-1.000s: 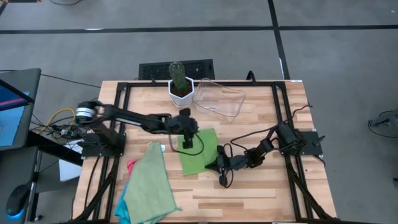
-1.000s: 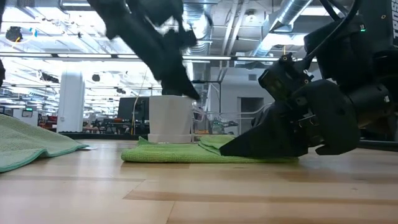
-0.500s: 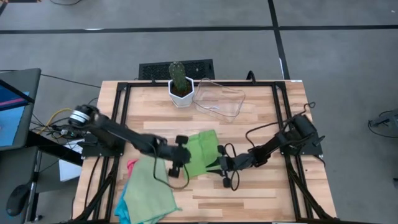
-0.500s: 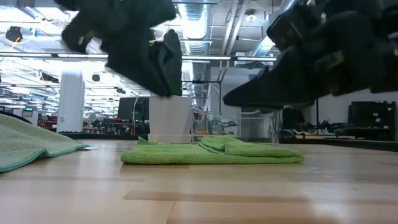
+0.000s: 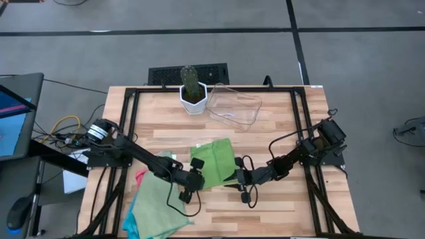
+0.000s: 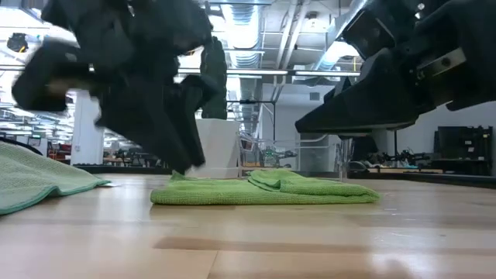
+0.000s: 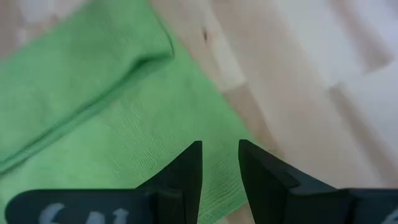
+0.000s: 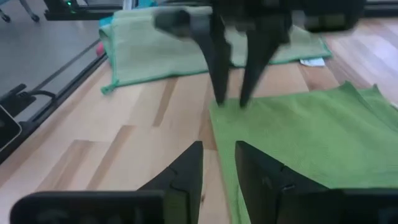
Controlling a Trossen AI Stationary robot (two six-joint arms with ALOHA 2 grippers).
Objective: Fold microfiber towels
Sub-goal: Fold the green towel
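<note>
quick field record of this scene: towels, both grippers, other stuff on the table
folded towel: green towel, folded, flat at table centre
towel pile: light green towel over pink and turquoise ones, front-left
left gripper: open, empty, at folded towel's left edge
right gripper: open, empty, at its right edge
other: potted cactus, clear tray at the back

Bench: light wood slats, black frame rails. Potted cactus: white pot, far edge. Clear plastic tray: just beside the pot. Black keyboard-like grille: on grey floor beyond. Monitor: off the bench's side.
</note>
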